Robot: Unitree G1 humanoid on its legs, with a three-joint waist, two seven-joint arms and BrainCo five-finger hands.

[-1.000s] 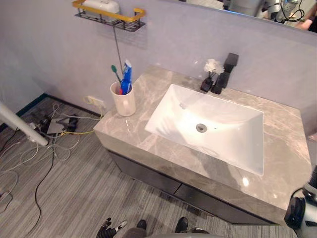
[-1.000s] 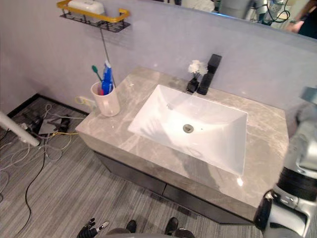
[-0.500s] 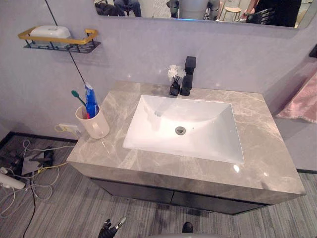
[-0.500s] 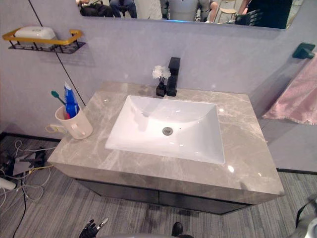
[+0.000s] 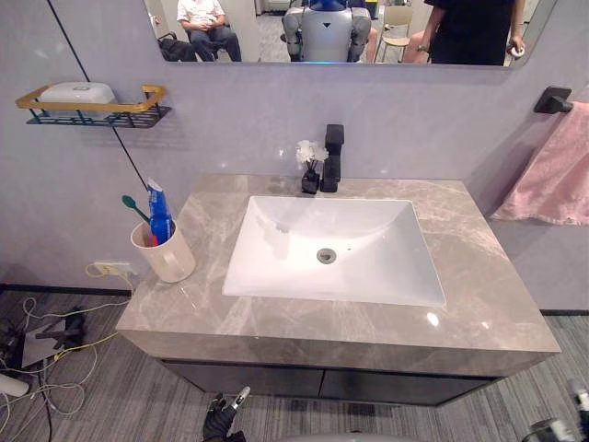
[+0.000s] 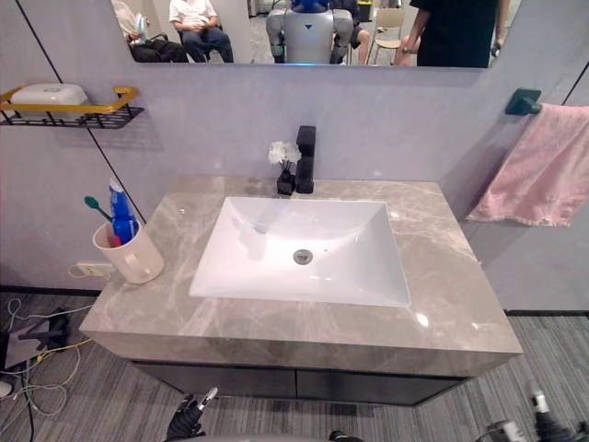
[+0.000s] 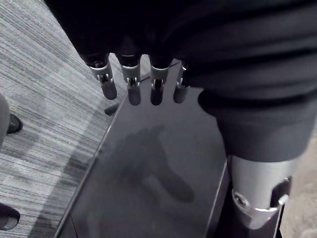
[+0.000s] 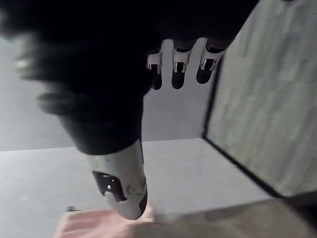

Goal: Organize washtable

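Note:
The grey marble washtable (image 5: 460, 221) holds a white sink (image 5: 331, 249) with a black tap (image 5: 332, 157) behind it. A small black vase of white flowers (image 5: 309, 170) stands touching the tap's left side. At the table's left end a cream cup (image 5: 163, 255) holds a green toothbrush (image 5: 134, 207) and a blue toothpaste tube (image 5: 159, 214). My left hand (image 5: 225, 421) hangs low in front of the dark cabinet (image 7: 148, 173), its fingers (image 7: 131, 82) relaxed and empty. My right hand (image 8: 174, 67) hangs open at the lower right (image 6: 537, 405), holding nothing.
A gold-railed wall shelf (image 5: 87, 101) with a white soap dish (image 5: 75, 92) hangs at upper left. A pink towel (image 6: 529, 166) hangs from a hook at right. Loose cables (image 5: 46, 350) lie on the striped floor at left. A mirror (image 5: 331, 28) shows people behind me.
The camera has swung right and levelled, so the whole picture shifted. The things on the washtable have not moved. My right arm has dropped lower at the right edge.

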